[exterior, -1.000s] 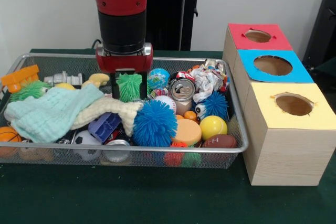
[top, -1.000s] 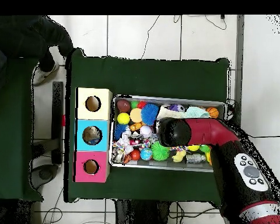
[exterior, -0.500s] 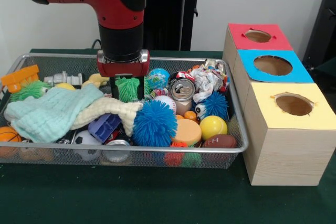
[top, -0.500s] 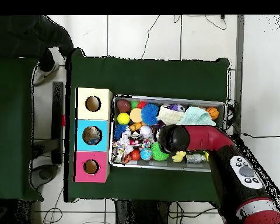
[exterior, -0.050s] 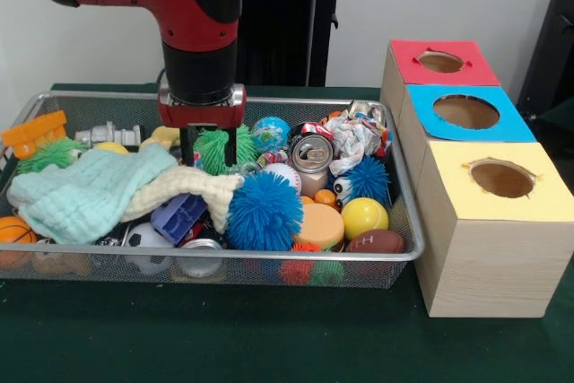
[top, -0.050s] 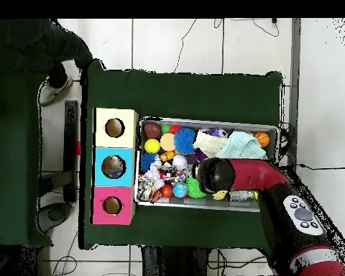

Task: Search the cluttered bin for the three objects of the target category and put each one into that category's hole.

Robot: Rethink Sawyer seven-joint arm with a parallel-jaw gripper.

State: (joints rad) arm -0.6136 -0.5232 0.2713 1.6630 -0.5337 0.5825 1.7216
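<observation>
Gripper (exterior, -0.050s: 209,143) open around green spiky ball (exterior, -0.050s: 224,148), down in wire bin (exterior, -0.050s: 405,213) clutter. Three hole-topped boxes (exterior, -0.050s: 489,221) well off to its side, awaiting delivery, probably.

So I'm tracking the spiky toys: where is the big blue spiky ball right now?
In the front view the blue spiky ball sits at the bin's near rim, between the cream cloth and the orange disc.

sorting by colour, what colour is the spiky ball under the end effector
Green spiky rubber ball, clearest in the front view.
</observation>
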